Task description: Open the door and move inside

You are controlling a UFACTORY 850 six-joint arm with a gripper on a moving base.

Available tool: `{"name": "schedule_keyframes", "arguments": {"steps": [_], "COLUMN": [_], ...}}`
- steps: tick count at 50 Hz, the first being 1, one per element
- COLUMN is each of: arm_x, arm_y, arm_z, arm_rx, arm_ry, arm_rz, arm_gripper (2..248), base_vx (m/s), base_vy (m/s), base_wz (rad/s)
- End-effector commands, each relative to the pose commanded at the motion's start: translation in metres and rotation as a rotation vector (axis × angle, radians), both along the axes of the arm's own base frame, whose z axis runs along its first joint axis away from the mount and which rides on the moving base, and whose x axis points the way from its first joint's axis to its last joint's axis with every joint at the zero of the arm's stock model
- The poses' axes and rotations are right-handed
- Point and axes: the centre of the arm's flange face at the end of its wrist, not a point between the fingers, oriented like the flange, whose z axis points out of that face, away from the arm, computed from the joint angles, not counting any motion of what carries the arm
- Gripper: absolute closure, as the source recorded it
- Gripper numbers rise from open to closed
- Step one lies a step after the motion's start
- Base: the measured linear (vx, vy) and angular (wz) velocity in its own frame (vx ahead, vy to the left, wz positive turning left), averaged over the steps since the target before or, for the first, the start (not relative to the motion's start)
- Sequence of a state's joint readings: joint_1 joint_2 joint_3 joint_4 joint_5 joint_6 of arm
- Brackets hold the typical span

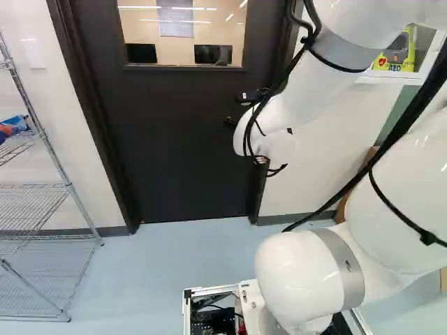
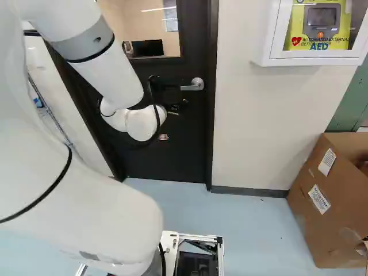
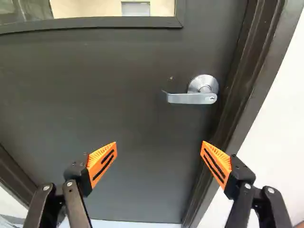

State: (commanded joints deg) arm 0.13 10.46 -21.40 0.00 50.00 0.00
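The dark, flat door [image 1: 174, 139] sits ahead of your base, shut in its dark metal frame [image 3: 244, 80]. Its silver metal lever handle [image 3: 192, 98] lies level, near the frame's edge, the free end pointing away from that edge. Your black two-finger gripper [image 3: 159, 145] with orange pads [image 3: 102, 164] stands wide open and holds nothing; the lever is ahead of it, beyond the fingertips and off-centre toward the finger nearer the frame.

I'd judge you are at the approach to the handle, with unlatching and driving in still to do. Next, centre on the lever, ease forward, then grip or press it to turn it down, minding that finger against the frame. You can't tell from here which way the door swings.

Beside the door, a white wall cabinet [image 2: 261, 54] with a clear front holds a yellow AED unit [image 2: 298, 29]. On the floor below, to its right in the right base view, an open brown cardboard box [image 2: 319, 201] has contents you can't make out. At the left of the left base view, a chrome wire shelf [image 1: 53, 150] carries a blue-and-red item [image 1: 14, 128].
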Motion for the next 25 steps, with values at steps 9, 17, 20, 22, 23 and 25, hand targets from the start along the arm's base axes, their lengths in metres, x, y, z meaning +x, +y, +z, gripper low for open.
{"name": "schedule_keyframes", "arguments": {"steps": [9, 17, 20, 22, 23, 25], "arm_x": [0.012, 0.025, 0.030, 0.033, 0.035, 0.039], "arm_y": [0.001, 0.001, 0.002, 0.002, 0.002, 0.002], "arm_z": [0.010, 0.019, 0.022, 0.024, 0.026, 0.027], "arm_rx": [0.000, 0.000, 0.000, 0.000, 0.000, 0.000], "arm_ry": [-0.019, -0.036, -0.043, -0.047, -0.050, -0.053], "arm_rz": [0.002, 0.003, 0.004, 0.004, 0.005, 0.005], "arm_gripper": [3, 3, 3, 3, 3, 3], "base_vx": [0.000, 0.000, 0.000, 0.000, 0.000, 0.000], "base_vy": [0.000, 0.000, 0.000, 0.000, 0.000, 0.000], "base_wz": [0.000, 0.000, 0.000, 0.000, 0.000, 0.000]}}
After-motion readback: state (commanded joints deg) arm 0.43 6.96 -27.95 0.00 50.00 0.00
